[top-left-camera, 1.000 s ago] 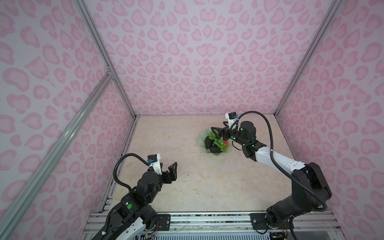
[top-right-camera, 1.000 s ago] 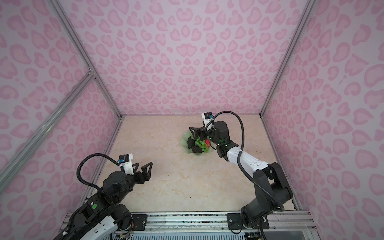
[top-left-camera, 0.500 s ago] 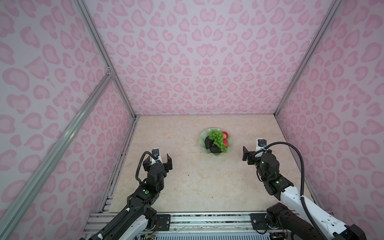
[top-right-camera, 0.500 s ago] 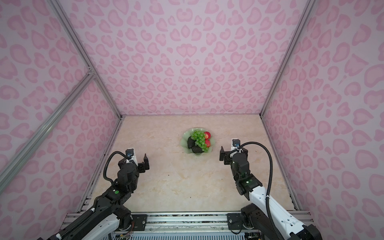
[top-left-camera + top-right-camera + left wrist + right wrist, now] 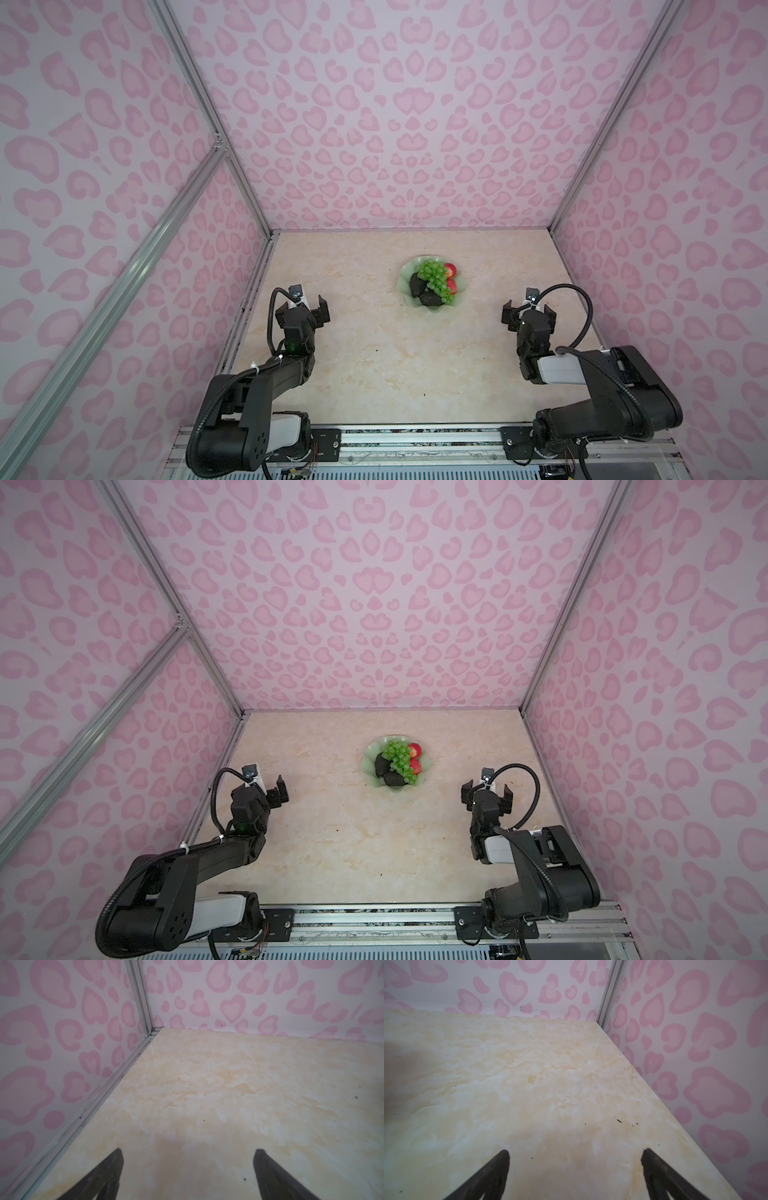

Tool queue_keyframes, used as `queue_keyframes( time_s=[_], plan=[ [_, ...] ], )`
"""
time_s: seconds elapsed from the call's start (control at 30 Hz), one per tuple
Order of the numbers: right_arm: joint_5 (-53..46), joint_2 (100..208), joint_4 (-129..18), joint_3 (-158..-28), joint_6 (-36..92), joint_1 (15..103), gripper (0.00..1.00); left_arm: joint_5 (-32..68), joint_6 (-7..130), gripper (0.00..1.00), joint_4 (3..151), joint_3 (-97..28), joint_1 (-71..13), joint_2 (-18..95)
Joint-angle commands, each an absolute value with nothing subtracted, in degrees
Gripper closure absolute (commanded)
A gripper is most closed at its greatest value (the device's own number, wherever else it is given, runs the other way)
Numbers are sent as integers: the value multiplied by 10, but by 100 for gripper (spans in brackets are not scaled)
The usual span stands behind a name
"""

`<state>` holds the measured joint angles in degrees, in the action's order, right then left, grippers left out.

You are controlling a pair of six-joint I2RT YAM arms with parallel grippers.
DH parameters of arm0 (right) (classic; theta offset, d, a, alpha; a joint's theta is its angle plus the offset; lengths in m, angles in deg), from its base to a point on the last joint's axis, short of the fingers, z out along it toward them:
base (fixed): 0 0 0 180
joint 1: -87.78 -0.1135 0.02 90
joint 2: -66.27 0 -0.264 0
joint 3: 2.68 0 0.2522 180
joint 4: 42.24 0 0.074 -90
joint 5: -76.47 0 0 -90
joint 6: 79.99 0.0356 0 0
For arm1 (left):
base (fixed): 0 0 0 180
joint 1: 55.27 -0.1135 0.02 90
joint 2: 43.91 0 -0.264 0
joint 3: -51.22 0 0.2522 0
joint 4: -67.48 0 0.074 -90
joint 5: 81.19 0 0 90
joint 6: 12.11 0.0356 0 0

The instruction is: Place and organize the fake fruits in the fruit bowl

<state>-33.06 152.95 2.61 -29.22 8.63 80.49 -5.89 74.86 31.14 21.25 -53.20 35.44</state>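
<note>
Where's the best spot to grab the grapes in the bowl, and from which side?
Probably from straight above, jaws across the narrow middle of the grapes. The bunch lies atop the pile, between avocados and red fruits, and the bowl rim blocks a low sideways approach.

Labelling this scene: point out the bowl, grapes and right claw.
bowl (image 5: 404,283), in a top view, left rim.
grapes (image 5: 434,276), in a top view, bunch's middle.
right claw (image 5: 527,308), in a top view, between fingertips.
</note>
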Motion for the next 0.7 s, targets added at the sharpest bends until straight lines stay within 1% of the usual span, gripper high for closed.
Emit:
queue_keyframes(
  time_s=[0.0,0.03,0.23,0.33,0.57,0.6,0.67],
  plan=[
    [-285,1567,172,-287,68,809,1,-6,754,2,218,199,-542,408],
    [-280,1569,180,-285,67,810,1,1,749,2,255,188,-548,399],
    [-253,1538,73,-316,76,822,1,-7,741,2,249,188,-553,404],
    [-251,1543,89,-311,75,823,1,-7,741,2,249,188,-553,403],
    [-259,1540,66,-320,80,823,1,-3,740,2,257,182,-553,406],
    [-267,1541,64,-322,85,824,1,-3,741,2,256,184,-553,405],
    [-326,1540,69,-318,118,830,1,-3,742,2,253,187,-553,404]
  ],
)
